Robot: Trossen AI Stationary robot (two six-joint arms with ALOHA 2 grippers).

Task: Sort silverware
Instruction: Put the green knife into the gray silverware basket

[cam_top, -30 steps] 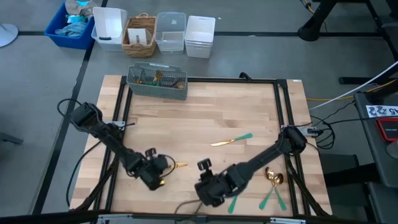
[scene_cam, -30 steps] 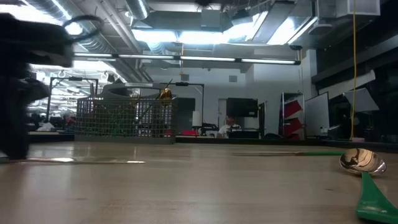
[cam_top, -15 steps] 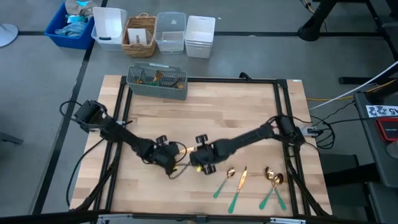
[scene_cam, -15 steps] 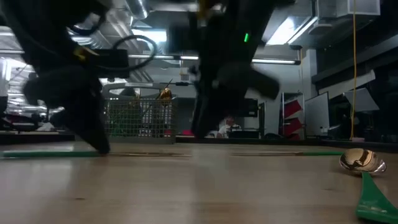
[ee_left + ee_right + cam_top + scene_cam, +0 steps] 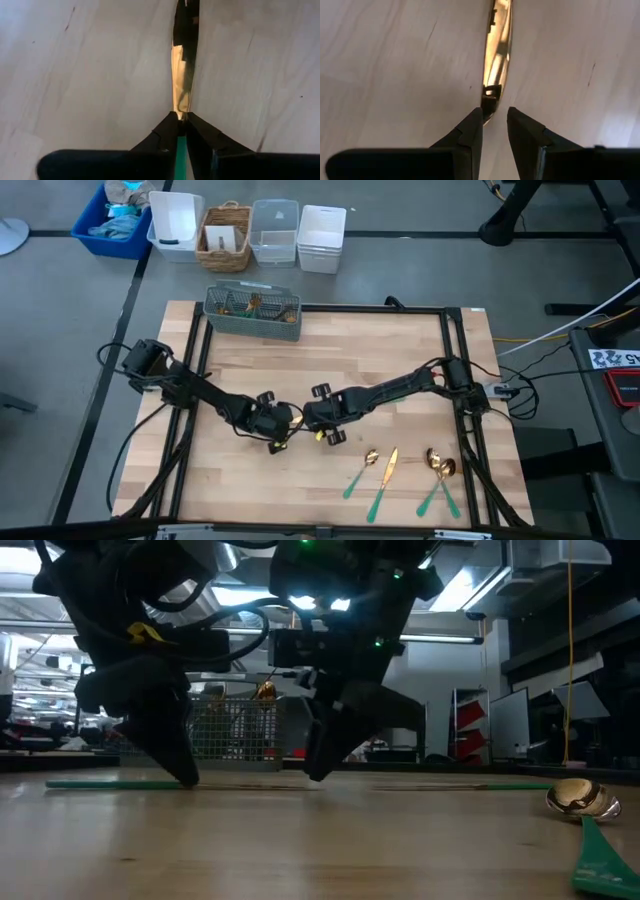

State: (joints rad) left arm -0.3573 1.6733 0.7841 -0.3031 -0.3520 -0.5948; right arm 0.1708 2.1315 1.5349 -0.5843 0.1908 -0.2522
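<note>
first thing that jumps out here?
Both arms meet mid-table: the left end effector is pinched on a knife's teal handle, its gold blade reaching toward the right end effector, slightly open around the tip. Loose cutlery lies near the front right edge.

On the desk (image 5: 400, 350), the wire caddy (image 5: 253, 312) sits at the far left edge. Left claw (image 5: 284, 428) and right claw (image 5: 318, 423) meet near the middle, just beside each other. Two spoons (image 5: 438, 463), another spoon (image 5: 361, 470) and a knife (image 5: 388, 475) lie near the front right.
</note>
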